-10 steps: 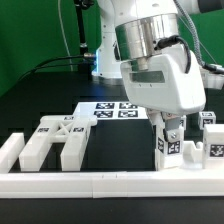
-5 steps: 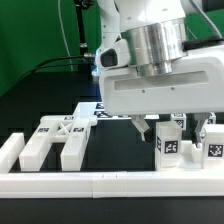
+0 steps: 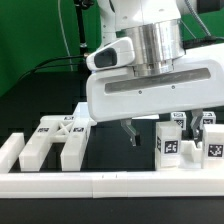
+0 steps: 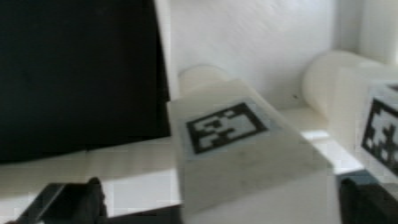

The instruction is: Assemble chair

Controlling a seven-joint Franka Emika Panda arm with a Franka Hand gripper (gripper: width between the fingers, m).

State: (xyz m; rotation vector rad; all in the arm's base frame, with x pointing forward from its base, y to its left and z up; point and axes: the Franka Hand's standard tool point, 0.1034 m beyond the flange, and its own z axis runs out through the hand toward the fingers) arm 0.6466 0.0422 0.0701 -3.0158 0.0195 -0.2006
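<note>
**Chair parts on the black table [image 3: 35, 100].** The gripper [image 3: 167, 134] hangs low with its jaws spread wide, holding nothing. An upright square leg [image 3: 168, 146] stands between the fingers. The leg is matte white and blocky, with a black-and-white square tag on its face. A second tagged piece [image 3: 213, 147], also white, stands just beside the leg toward the exterior view's right. The X-braced panel [image 3: 57, 138] rests at the exterior view's left. All three parts lie behind the long white border rail [image 3: 110, 183].
</note>
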